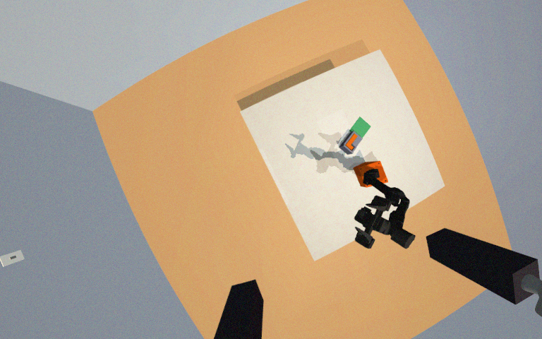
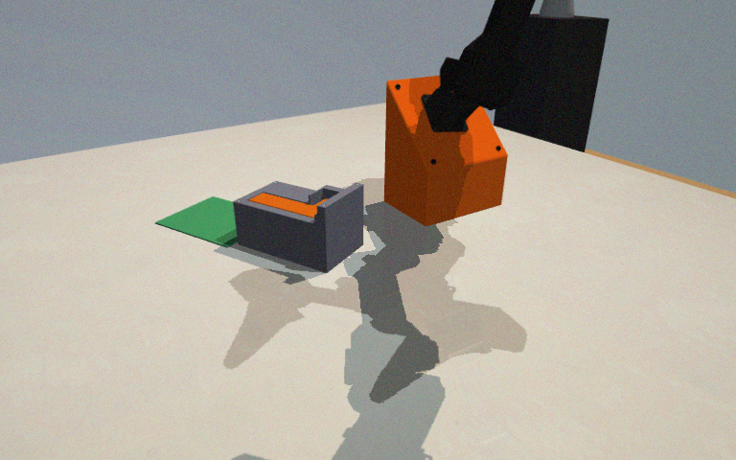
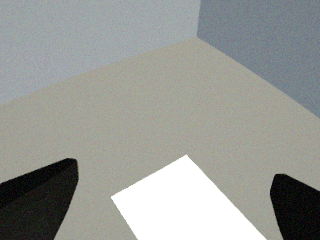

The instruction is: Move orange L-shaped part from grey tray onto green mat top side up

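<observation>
The orange L-shaped part [image 1: 351, 141] [image 2: 285, 202] lies in the pocket of the grey tray [image 1: 357, 143] [image 2: 282, 239], its top about level with the tray top. Its L-shaped end is beside the tray's raised end wall, toward the robot base. The green mat [image 1: 360, 127] [image 2: 197, 219] lies flat against the tray's opposite end, with nothing on it. My gripper [image 1: 361, 217] [image 3: 176, 178] is open and empty, held high and well away from the tray, on the far side of the robot base. In the exterior view the gripper is out of frame.
The orange robot base block [image 1: 377, 169] [image 2: 406, 162] stands on the pale table [image 1: 303, 207] [image 2: 108, 325], near the tray. Black posts [image 1: 479, 263] [image 1: 243, 307] stand off the table. Arm shadows fall beside the tray. The wrist view shows only a bright white panel [image 3: 185, 205] and plain surfaces.
</observation>
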